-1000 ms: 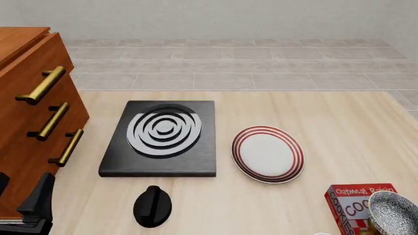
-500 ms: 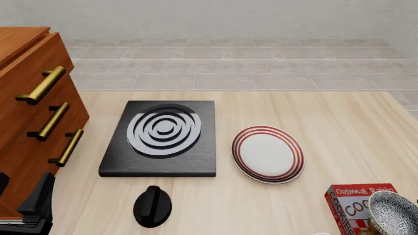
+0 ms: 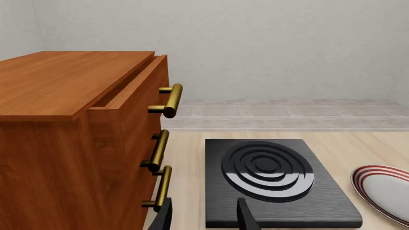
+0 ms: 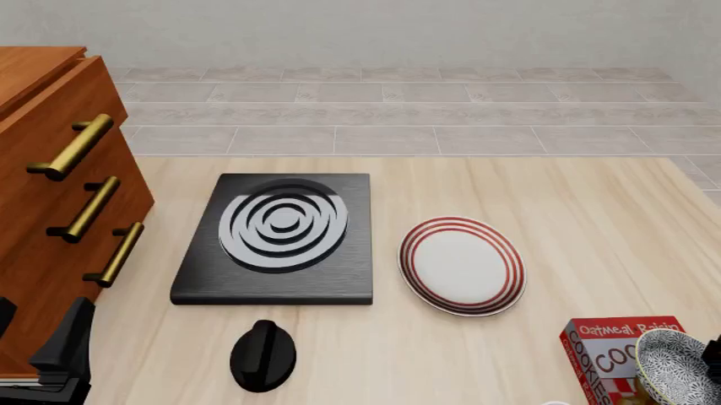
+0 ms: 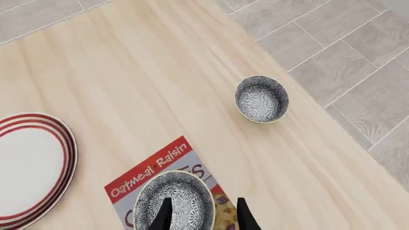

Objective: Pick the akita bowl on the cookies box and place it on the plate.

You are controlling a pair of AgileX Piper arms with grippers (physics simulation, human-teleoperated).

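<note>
the wooden tabletop (image 4: 586, 211) carries everything. a brown chest of drawers (image 4: 51, 202) with brass handles stands at its left edge, and just beside it lies a black burner slab (image 4: 279, 239) with white rings. right of the slab sits the red-ringed plate (image 4: 462, 266), flat and bare. near the front right corner lies the cookies box (image 5: 169, 189), and the speckled bowl (image 5: 172, 200) sits upright on top of it. a second speckled bowl (image 5: 261, 99) stands apart near the table's edge. a black knob (image 4: 262, 355) lies in front of the slab. the right gripper (image 5: 203, 215) hovers above the bowl, fingers parted and holding nothing. the left gripper (image 3: 203, 218) also has its fingers spread and empty.
</note>
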